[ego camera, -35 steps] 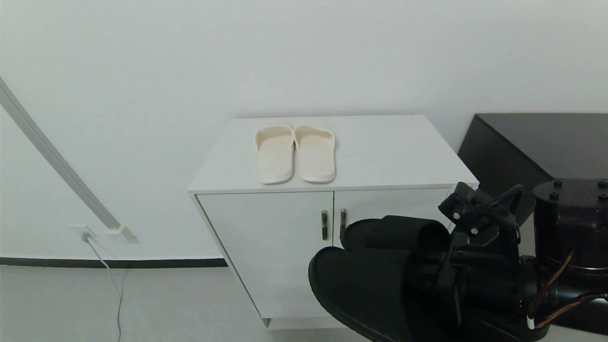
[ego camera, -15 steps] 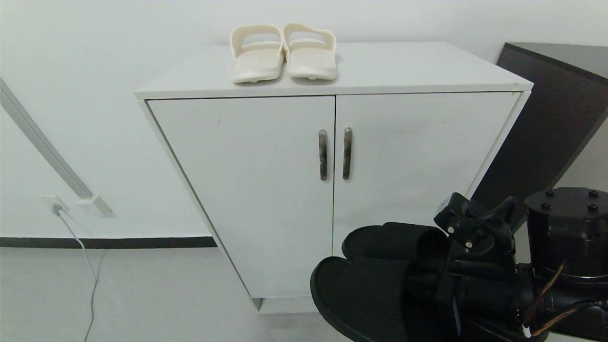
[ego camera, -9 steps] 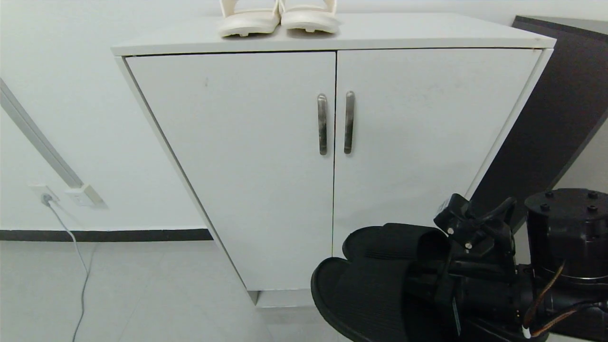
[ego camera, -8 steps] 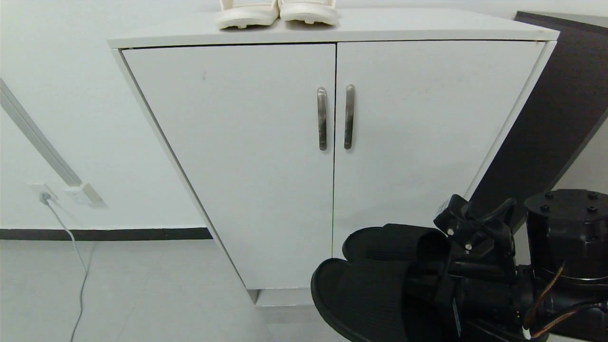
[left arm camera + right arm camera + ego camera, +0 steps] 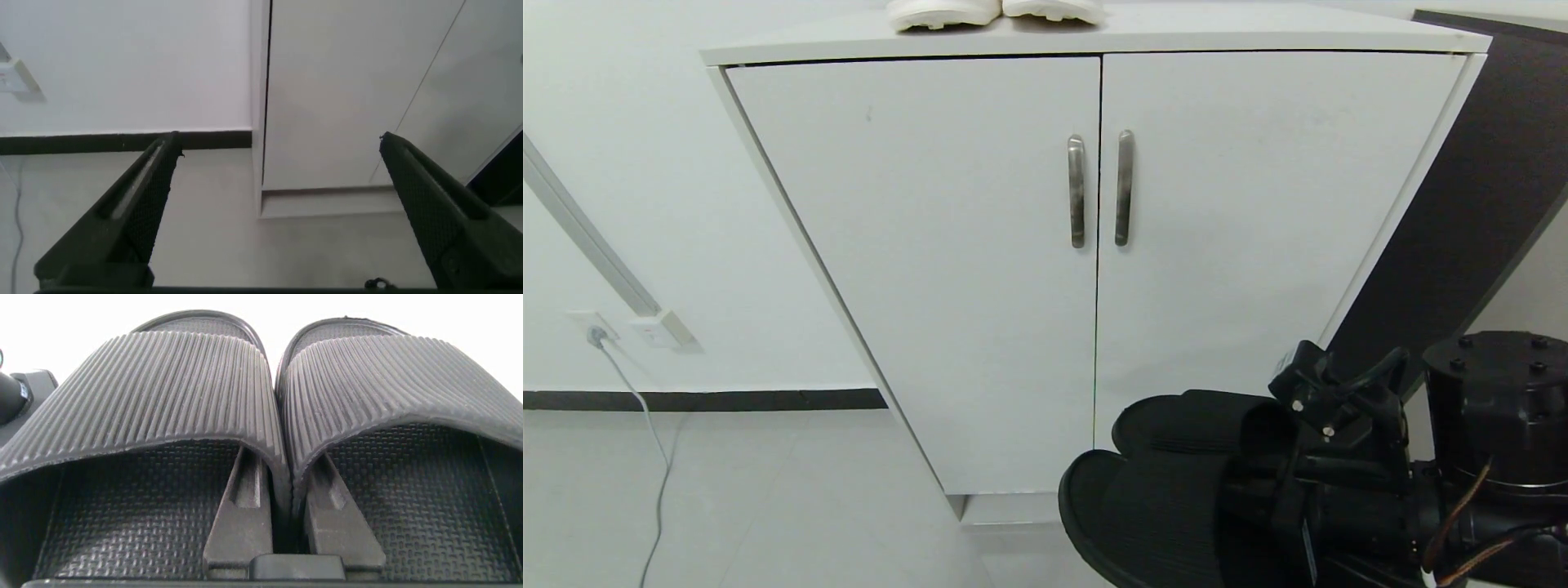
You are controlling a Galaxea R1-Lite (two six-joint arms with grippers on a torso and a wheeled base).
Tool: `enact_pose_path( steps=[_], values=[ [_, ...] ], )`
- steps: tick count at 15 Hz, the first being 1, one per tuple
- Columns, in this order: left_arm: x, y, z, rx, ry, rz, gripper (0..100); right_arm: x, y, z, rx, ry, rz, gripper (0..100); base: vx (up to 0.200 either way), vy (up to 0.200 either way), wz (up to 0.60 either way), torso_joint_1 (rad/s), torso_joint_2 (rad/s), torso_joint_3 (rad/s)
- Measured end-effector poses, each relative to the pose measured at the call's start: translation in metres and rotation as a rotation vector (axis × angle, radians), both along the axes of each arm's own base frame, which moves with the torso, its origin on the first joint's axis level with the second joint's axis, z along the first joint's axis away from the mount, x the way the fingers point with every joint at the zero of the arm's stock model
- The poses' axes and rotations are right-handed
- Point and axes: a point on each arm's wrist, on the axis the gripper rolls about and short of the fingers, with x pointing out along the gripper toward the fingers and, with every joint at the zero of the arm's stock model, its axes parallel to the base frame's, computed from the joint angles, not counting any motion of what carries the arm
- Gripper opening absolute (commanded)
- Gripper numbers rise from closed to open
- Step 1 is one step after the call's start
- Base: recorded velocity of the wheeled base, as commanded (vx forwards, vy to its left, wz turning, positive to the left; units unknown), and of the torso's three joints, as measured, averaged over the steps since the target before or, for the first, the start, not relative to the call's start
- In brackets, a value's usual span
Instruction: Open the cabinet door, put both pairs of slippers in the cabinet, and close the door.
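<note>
Evidently right pincer (image 5: 282, 469) pinches the black slippers (image 5: 188, 384) by inner walls (under both straps), before cabinet (image 5: 964, 269)

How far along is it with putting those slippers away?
Nothing looks finished yet. In hand: the right pincer is clamped on the black slippers, held in front of the cabinet. Left to do: both cabinet doors are shut, the cream slippers sit on top, and the left pincer hangs open and empty.

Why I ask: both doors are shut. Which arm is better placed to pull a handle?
Left. The left gripper is open and empty; the right gripper is shut on the black slippers.
</note>
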Motion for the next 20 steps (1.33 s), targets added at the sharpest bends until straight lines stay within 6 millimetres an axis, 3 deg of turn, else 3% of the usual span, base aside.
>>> enact_pose_path(
  steps=[3,7,16,20],
  values=[
    [-0.006,0.000,0.035,-0.066,-0.035,-0.027,100,0.000,0.000,-0.001,-0.009,-0.004,0.007,0,0.000,0.000,0.00,0.000,0.00,0.000],
    [0.008,-0.005,0.066,-0.089,0.042,-0.236,100,-0.001,-0.001,-0.004,-0.013,-0.001,0.007,0,0.000,0.000,0.00,0.000,0.00,0.000],
    [0.078,-0.012,0.108,-0.098,0.109,-0.467,100,-0.003,0.004,-0.006,-0.018,0.007,0.019,0,0.000,0.000,0.00,0.000,0.00,0.000],
    [0.108,-0.026,0.131,-0.095,0.153,-0.599,100,-0.003,0.005,-0.005,-0.014,0.009,0.022,0,0.000,0.000,0.00,0.000,0.00,0.000]
  ],
)
